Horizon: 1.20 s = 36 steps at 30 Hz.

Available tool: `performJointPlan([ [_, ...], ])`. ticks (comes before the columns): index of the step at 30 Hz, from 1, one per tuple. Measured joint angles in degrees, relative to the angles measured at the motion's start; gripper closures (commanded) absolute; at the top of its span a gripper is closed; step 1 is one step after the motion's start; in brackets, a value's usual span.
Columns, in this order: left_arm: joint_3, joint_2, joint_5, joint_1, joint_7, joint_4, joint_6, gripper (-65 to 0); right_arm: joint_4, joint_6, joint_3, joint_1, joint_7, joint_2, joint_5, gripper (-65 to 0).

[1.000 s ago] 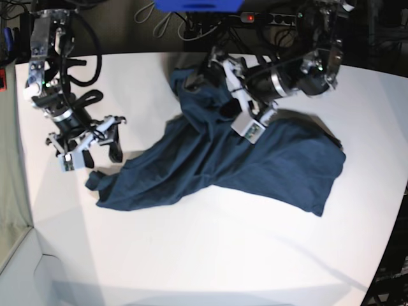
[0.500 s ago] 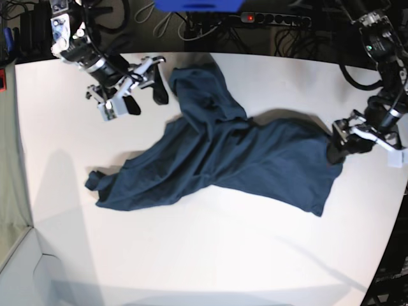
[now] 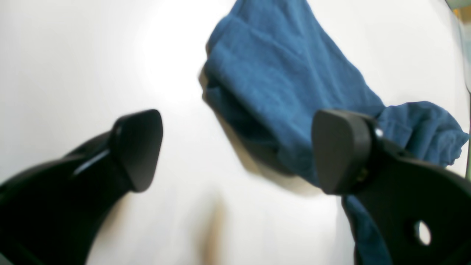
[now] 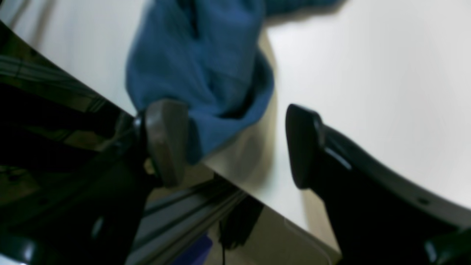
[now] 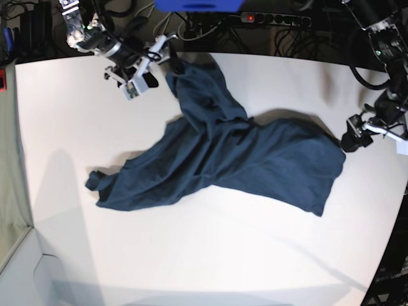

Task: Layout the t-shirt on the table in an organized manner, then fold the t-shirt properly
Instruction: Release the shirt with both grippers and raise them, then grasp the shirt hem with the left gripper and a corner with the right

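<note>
The dark navy t-shirt (image 5: 223, 153) lies crumpled and spread slantwise across the white table (image 5: 223, 255). One end reaches the far edge and a bunched end lies at the left front. My right gripper (image 5: 160, 67) hovers at the far edge beside the shirt's top end, open. In the right wrist view the gripper (image 4: 235, 143) holds nothing, and the cloth (image 4: 206, 66) lies by its left finger. My left gripper (image 5: 352, 139) sits at the shirt's right corner, open. In the left wrist view the gripper (image 3: 235, 151) is empty, with the cloth (image 3: 279, 84) just ahead and partly behind the right finger.
Behind the table's far edge lie a power strip (image 5: 274, 19) with a red light, cables and a blue object (image 5: 197, 5). The dark drop beyond the table edge (image 4: 220, 206) shows right under my right gripper. Bare white tabletop fills the near half.
The right arm swung from the table's left side up to the shirt's top end at the far edge. The left arm left the shirt's middle and went to its right corner. Both stayed open.
</note>
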Motion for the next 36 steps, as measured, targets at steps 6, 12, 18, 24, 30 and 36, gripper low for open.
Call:
performJointPlan([
  [6, 0.09, 0.02, 0.07, 0.15, 0.00, -4.26, 0.02, -62.8, -3.67, 0.02, -2.95, 2.49, 0.31, -0.15, -0.04, -41.7],
  [12, 1.05, 0.74, 0.07, -0.37, -0.22, -4.92, 0.04, -62.8, -4.15, 0.02, -6.40, 3.63, -0.13, -0.17, 0.17, -21.7],
  [18, 7.06, 2.27, 0.04, -1.44, -0.28, -4.92, 0.04, -62.8, -3.93, 0.00, -6.01, 4.22, -0.09, 0.52, -0.02, -0.3],
  [24, 9.73, 4.20, 0.48, -3.32, -0.09, -5.05, 0.31, -62.8, 1.77, -0.04, -1.60, 4.39, 0.13, 2.40, -0.37, 0.0],
  [30, 14.51, 6.62, 4.63, -7.10, -0.55, -4.70, 0.31, -62.8, 2.80, -0.02, 0.20, 4.24, -0.13, 2.27, 0.00, 0.0],
  [36, 14.47, 9.25, 9.86, -8.31, -0.04, -5.03, 0.04, -62.7, 3.06, -0.02, 0.20, 4.17, -0.13, 2.34, 0.02, 0.0],
])
